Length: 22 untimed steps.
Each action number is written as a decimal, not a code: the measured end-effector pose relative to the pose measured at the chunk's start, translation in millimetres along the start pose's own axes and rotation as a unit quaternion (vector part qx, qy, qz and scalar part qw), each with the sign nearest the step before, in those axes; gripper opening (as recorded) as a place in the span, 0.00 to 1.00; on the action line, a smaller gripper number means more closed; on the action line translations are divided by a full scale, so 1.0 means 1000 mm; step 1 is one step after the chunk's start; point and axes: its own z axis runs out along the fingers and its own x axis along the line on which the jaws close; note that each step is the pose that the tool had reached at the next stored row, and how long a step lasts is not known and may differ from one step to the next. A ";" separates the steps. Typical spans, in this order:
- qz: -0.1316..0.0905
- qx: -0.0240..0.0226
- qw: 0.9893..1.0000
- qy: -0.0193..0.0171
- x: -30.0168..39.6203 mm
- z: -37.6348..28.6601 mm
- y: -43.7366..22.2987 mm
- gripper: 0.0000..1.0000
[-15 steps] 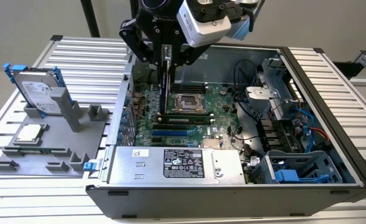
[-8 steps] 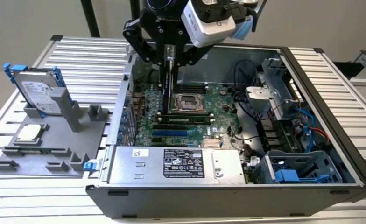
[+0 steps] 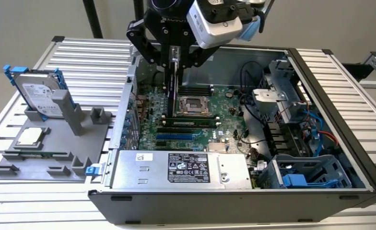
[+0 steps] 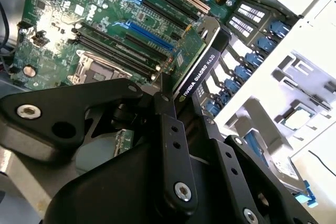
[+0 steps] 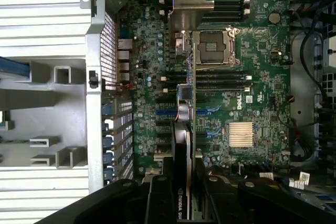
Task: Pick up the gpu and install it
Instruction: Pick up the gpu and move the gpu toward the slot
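Gripper (image 3: 174,62), fingers clamped on the gpu (image 3: 173,88); the card is held on edge over the green motherboard (image 3: 204,127) inside the open computer case (image 3: 341,120), with its silver end bracket (image 5: 185,9) at the end away from the gripper. Black shroud (image 4: 202,66) has white lettering. Power supply (image 3: 182,168) has a printed label. Labelled hard drive (image 3: 40,96) stands on a grey fixture (image 3: 53,153) at the exterior view's left.
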 end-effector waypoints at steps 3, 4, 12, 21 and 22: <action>0.000 0.000 1.000 0.000 -0.0031 0.0000 0.0002 0.00; 0.000 0.000 1.000 0.000 -0.0044 0.0000 0.0002 0.00; 0.000 0.000 1.000 0.000 -0.0179 -0.0001 0.0008 0.00; 0.000 0.000 1.000 0.000 -0.0332 -0.0001 0.0014 0.00; 0.000 0.000 1.000 0.000 -0.0348 -0.0002 0.0015 0.00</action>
